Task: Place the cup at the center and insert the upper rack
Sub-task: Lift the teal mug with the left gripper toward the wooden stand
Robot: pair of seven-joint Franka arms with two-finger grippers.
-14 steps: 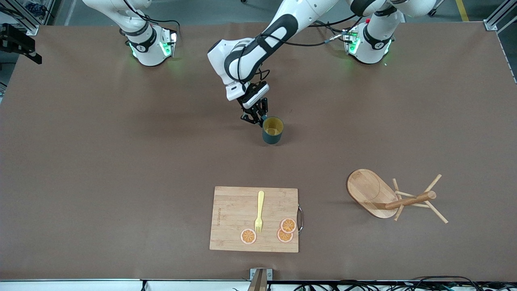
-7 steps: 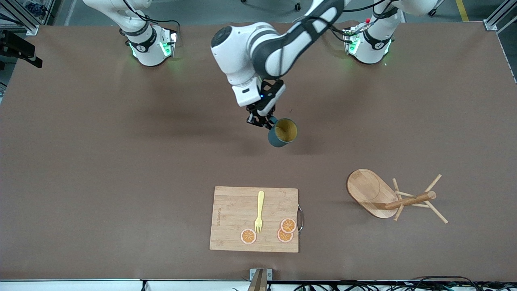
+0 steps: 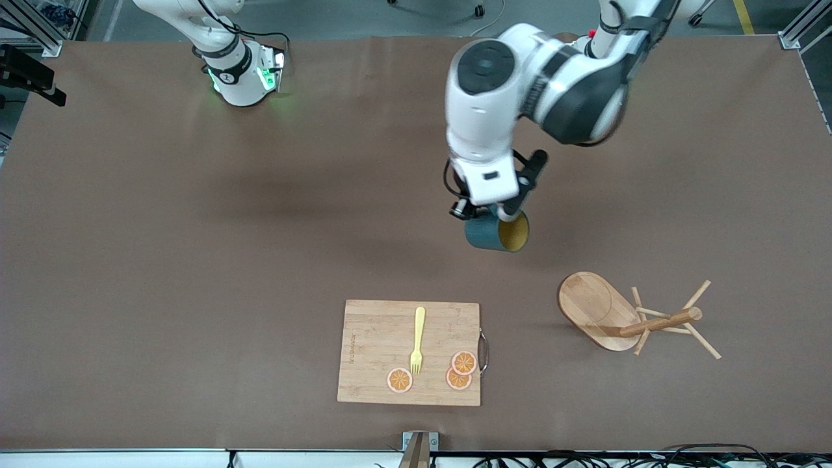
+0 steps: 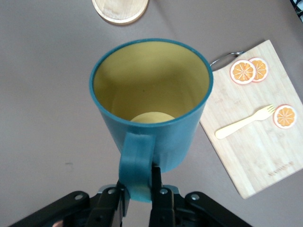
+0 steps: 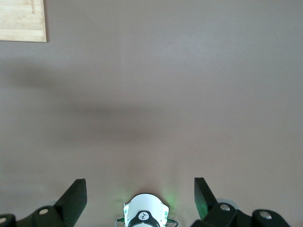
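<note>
1. The left gripper (image 3: 497,211) hangs in the air over bare brown table (image 3: 195,260), its jaws clamped tight on the handle (image 4: 137,165) of the teal mug (image 3: 497,233).
2. The mug is tipped on its side in the grip, so its mustard-yellow mouth faces outward in the front view; in the left wrist view the handle runs straight down from the mug wall (image 4: 151,85) into the pinch between the two black fingers (image 4: 158,184).
3. The wooden mug tree (image 3: 624,315) stands upright on the table, well below the left jaws and toward the left arm's end of the table, nearer the front camera than the spot under the mug. Its oval base (image 3: 595,305) lies flat and its post rises from it, with the pegs slanting out; a slice of that base (image 4: 120,9) shows past the mug rim in the left wrist view.
4. A bamboo cutting board (image 3: 409,351) with a metal handle lies near the front edge, also well apart from the left jaws. On it rest a yellow fork (image 3: 417,341) and three orange slices (image 3: 461,369).
5. The right gripper (image 5: 139,198) waits, jaws spread wide and empty, over bare table with the right arm's base (image 5: 144,217) showing between them.
6. The surface is a matte brown sheet covering the whole table, with soft arm shadows on it. Grey floor and aluminium frame posts (image 3: 803,26) edge the scene, and cables run along the front edge.
</note>
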